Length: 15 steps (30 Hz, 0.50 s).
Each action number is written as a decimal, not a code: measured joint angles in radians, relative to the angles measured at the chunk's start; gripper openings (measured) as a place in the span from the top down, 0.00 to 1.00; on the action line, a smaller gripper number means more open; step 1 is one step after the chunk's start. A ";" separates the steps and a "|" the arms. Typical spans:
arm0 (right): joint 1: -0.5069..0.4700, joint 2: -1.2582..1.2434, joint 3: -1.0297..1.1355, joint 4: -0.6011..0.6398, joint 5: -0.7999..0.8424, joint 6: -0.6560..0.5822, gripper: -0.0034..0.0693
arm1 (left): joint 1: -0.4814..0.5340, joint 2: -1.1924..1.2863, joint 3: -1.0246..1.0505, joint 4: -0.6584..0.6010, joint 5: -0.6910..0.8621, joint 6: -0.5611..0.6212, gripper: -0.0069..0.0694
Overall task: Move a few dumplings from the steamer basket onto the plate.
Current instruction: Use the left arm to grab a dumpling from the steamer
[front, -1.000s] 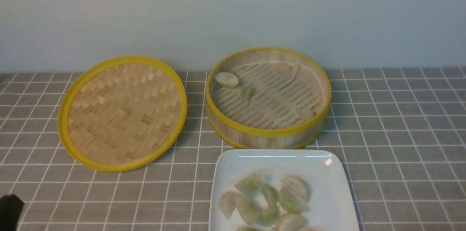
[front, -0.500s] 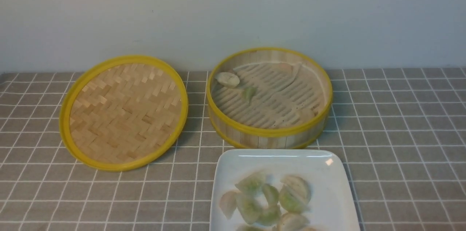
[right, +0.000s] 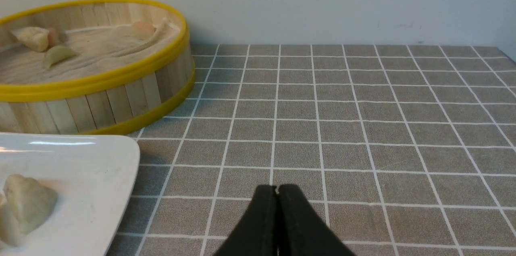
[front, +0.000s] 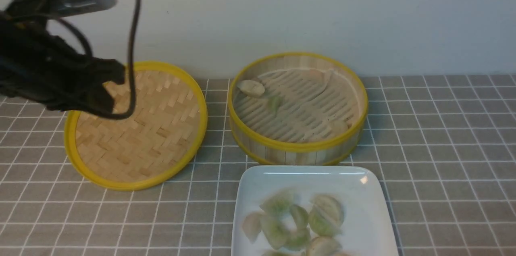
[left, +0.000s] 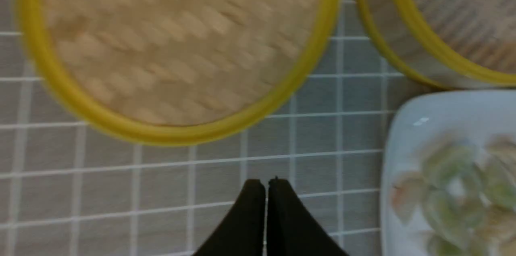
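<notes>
The round bamboo steamer basket (front: 297,149) stands at the back centre. It holds a beige dumpling (front: 250,87), a greenish one (front: 275,103) and a pale one by the front wall (front: 338,126). The white square plate (front: 250,183) lies just in front of it with several dumplings (front: 298,219) heaped on it. My left arm (front: 60,82), blurred, hangs high over the lid. Its gripper (left: 266,183) is shut and empty above the cloth, left of the plate (left: 407,127). My right gripper (right: 277,188) is shut and empty, low over the cloth right of the plate (right: 100,159).
The flat woven lid (front: 137,127) with its yellow rim lies left of the basket, partly under my left arm. A grey checked cloth (front: 443,147) covers the table. A pale wall stands close behind the basket and lid.
My left arm showed only at the bottom left corner, then left the view. It now hangs blurred at the upper left, over the lid. Basket, plate and dumplings have not moved.
</notes>
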<state>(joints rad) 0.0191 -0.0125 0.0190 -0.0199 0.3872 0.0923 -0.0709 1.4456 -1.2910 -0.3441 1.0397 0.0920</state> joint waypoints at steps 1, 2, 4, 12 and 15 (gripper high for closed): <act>0.000 0.000 0.000 0.000 0.000 0.000 0.97 | -0.016 0.068 -0.050 -0.050 0.007 0.053 0.92; 0.000 0.000 0.000 0.000 0.000 0.000 0.97 | -0.019 0.076 -0.056 -0.053 0.007 0.058 0.92; 0.000 0.000 0.000 0.000 0.000 0.000 0.97 | -0.068 0.181 -0.154 -0.056 0.006 0.090 0.92; 0.000 0.000 0.000 0.000 0.000 0.000 0.97 | -0.260 0.430 -0.406 0.032 -0.001 0.093 0.92; 0.000 0.000 0.000 0.000 0.000 0.000 0.97 | -0.304 0.521 -0.495 0.063 -0.023 0.094 0.91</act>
<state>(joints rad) 0.0191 -0.0125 0.0190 -0.0199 0.3872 0.0923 -0.3745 1.9665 -1.7859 -0.2813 1.0168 0.1856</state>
